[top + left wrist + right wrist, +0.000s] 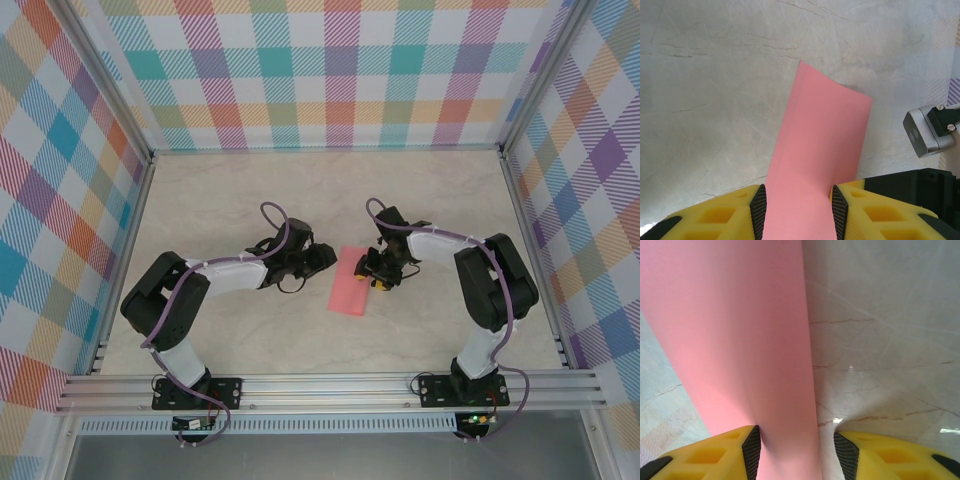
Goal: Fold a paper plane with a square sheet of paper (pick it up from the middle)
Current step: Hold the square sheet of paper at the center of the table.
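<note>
Left end effector (pixel 797 212): jaws apart, sheet (pixel 350 280) spanning pad to pad; pinched or merely straddled, cannot tell. Sheet lies on the surface (pixel 250 200) between both arms, doubled into a narrow, smooth pink rectangle. Right end effector (pixel 797 452): released, clear gap at one pad. Step, likely: half-fold made, nose folds not yet. Next calls for lifting one corner cleanly.

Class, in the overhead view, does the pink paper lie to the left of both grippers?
No: the pink paper lies on the table between the left gripper and the right gripper.
</note>
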You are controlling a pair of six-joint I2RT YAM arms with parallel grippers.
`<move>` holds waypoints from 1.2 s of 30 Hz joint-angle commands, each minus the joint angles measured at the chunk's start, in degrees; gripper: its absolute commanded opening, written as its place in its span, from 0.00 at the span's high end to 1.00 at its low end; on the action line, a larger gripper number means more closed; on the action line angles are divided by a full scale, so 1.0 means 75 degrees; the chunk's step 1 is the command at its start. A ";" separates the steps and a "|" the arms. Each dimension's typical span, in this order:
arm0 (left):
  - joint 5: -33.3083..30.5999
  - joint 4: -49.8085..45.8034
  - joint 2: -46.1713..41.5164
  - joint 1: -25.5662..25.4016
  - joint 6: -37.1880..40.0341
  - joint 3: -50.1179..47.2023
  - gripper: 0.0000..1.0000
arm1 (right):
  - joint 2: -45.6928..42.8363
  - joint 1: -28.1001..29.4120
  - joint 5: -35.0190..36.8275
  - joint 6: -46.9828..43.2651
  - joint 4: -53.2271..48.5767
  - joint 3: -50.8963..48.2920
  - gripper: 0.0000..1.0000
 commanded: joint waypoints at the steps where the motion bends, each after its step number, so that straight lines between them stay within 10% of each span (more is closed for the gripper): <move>1: 0.0020 0.0265 0.0133 -0.0011 0.0201 -0.0100 0.59 | 0.1123 0.0202 0.1146 0.0074 0.0172 -0.0468 0.50; 19: 0.0933 0.0849 0.0771 -0.0011 0.0336 0.0129 0.61 | 0.1851 0.0414 0.1360 -0.0210 -0.0105 -0.0060 0.46; 36: 0.2039 0.1002 0.1520 -0.0011 0.0499 0.0631 0.82 | 0.2102 0.0419 0.1332 -0.0281 -0.0073 0.0028 0.46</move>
